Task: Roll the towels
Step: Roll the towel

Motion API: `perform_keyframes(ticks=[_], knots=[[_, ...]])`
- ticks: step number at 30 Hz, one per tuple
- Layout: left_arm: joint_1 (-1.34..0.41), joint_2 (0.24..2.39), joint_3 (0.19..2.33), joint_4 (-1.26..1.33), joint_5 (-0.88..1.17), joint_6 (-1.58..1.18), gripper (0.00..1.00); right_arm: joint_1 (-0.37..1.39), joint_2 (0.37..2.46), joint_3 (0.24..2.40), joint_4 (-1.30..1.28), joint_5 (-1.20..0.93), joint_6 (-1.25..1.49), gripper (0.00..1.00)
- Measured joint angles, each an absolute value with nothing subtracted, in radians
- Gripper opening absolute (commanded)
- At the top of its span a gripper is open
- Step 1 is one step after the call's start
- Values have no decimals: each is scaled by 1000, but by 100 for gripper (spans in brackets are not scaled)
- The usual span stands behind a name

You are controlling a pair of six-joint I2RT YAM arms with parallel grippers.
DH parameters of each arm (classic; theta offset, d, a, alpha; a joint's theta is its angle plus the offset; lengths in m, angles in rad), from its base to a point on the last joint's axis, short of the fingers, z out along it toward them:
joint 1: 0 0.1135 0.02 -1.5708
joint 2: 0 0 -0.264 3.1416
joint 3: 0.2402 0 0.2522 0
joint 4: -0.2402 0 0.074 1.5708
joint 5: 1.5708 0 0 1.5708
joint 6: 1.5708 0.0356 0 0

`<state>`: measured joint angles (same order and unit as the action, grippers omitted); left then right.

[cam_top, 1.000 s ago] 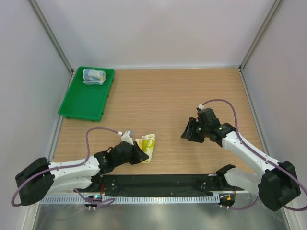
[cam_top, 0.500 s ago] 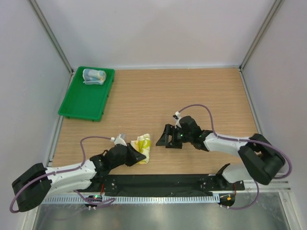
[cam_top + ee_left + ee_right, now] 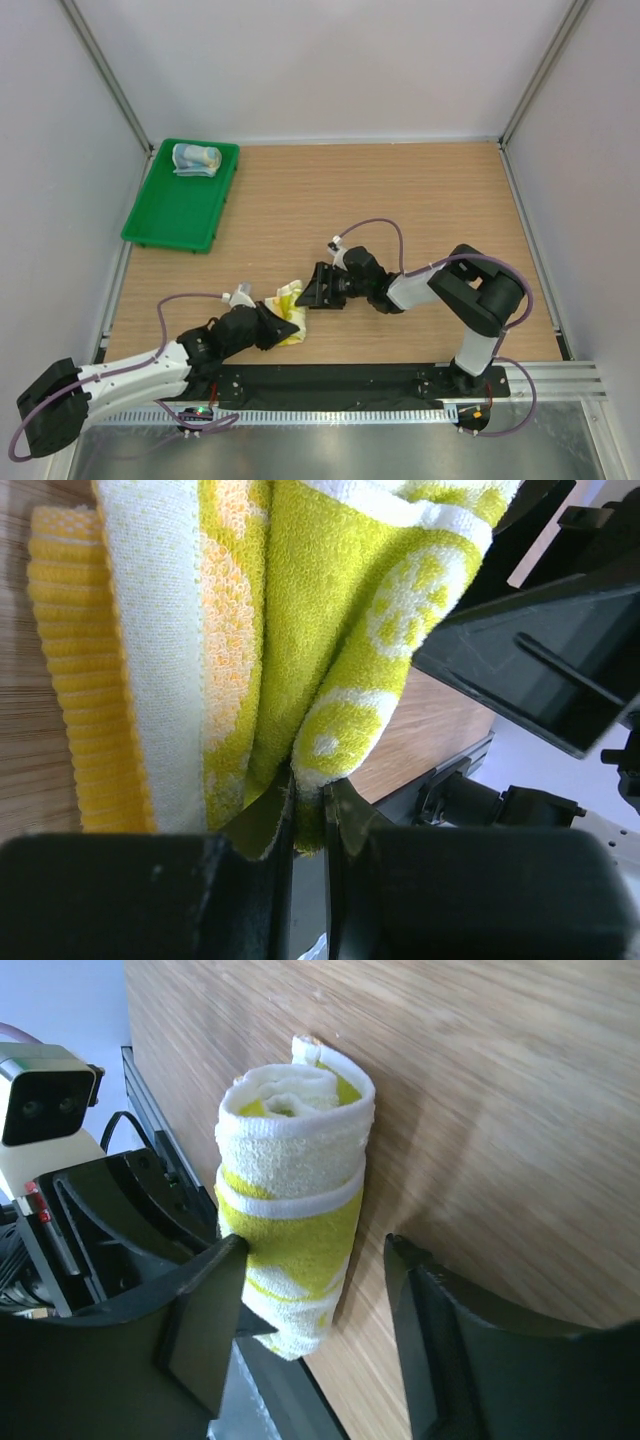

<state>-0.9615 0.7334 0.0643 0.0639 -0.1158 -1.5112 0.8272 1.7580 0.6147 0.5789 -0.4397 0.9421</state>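
The yellow-green towel (image 3: 291,303) lies as a loose roll on the wooden table (image 3: 420,190) at about 7 o'clock in the overhead view, near the front edge. The left gripper (image 3: 283,325) has it from the 8 o'clock side, its jaws pressed together on a thin fold at the roll's edge. The right gripper (image 3: 312,290) reaches in from 3 o'clock with its jaws apart, straddling one end of the roll; one of its fingers (image 3: 205,1310) is just beside or against the cloth, the other stands on the far side over bare wood, and it grips nothing. The light blue towel (image 3: 195,159) sits rolled in the green tray (image 3: 170,220) at 10 o'clock, so this roll looks like the last piece of work. The main danger is unrolling: the outer flap looks loose, so if the left pinch lets go before the right jaws close, or if those jaws catch only the outer layer, the coil may spring open. A pull by both arms in opposite directions could draw the layers out lengthways. The two grippers are also very near each other, and a small error could knock them together. A push toward 6 o'clock could slide the roll off the wood onto the black rail (image 3: 330,380).
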Motion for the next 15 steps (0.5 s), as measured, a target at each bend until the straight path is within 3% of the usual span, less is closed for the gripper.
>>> perform_keyframes(ticks=[6,11,13,14,15], knots=[[-962,683,62,2,-125,-1510,0,854,1837,626,676,-441,980,40],[-962,711,62,12,-125,-1506,0,870,1866,627,736,-440,1006,13],[-962,723,62,22,-123,-1489,8,871,1866,626,748,-440,1014,8],[-962,731,64,25,-122,-1478,25,872,1866,626,748,-439,1016,6],[-962,741,71,24,-120,-1460,30,873,1866,626,746,-438,1017,3]])
